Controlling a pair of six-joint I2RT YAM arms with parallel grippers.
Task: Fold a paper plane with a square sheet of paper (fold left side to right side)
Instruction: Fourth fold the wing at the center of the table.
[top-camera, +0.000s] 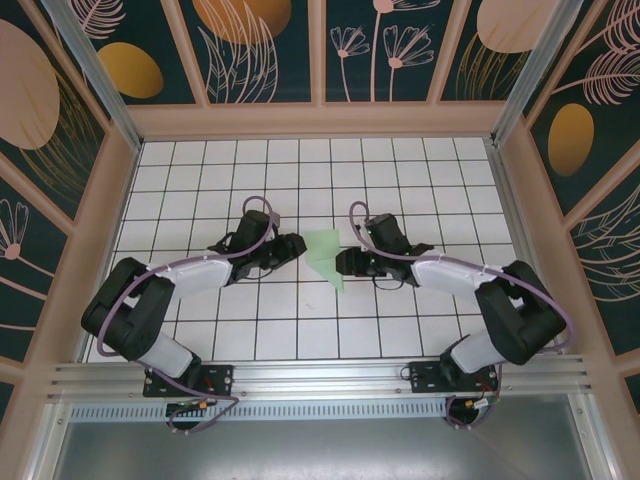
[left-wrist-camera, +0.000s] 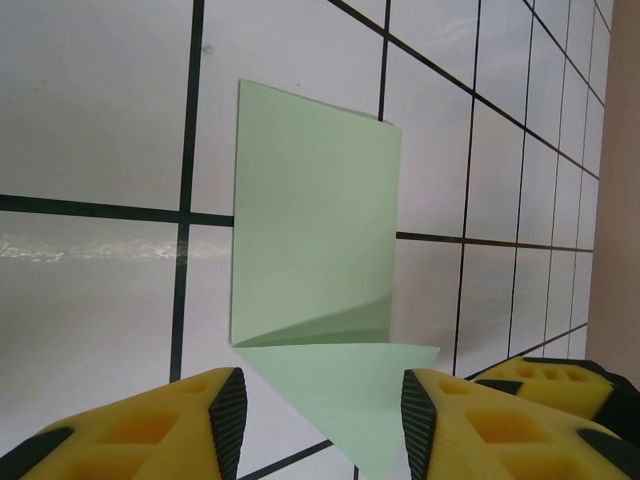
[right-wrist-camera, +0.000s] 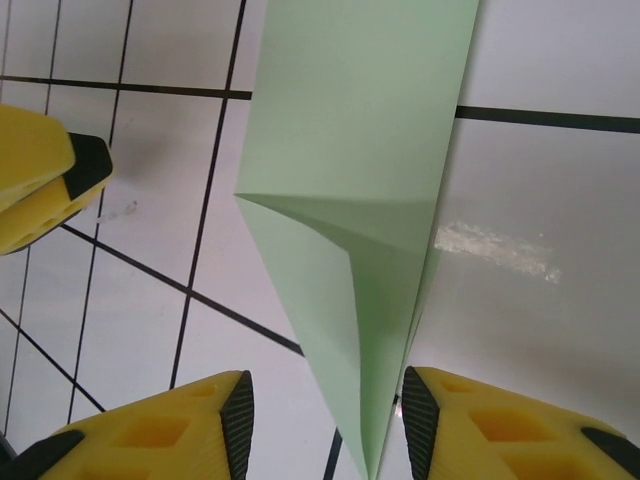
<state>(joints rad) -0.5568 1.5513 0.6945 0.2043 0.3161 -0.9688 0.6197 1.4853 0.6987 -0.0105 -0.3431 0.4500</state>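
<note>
The pale mint-green paper (top-camera: 323, 252) lies on the grid table between both grippers, folded narrower, with a diagonal flap tapering to a point at its near end. In the left wrist view the paper (left-wrist-camera: 315, 220) stretches away from me, and its triangular flap lies between the spread fingers of my left gripper (left-wrist-camera: 322, 425). In the right wrist view the pointed end of the paper (right-wrist-camera: 350, 130) reaches down between the wide-apart fingers of my right gripper (right-wrist-camera: 325, 430). From above, the left gripper (top-camera: 297, 246) sits at the paper's left edge and the right gripper (top-camera: 344, 262) at its right edge.
White grid tiles (top-camera: 300, 320) cover the table. Wooden walls (top-camera: 320, 118) with floral panels enclose it at the back and sides. A yellow finger of the other arm shows at the edge of each wrist view (left-wrist-camera: 560, 385) (right-wrist-camera: 40, 175).
</note>
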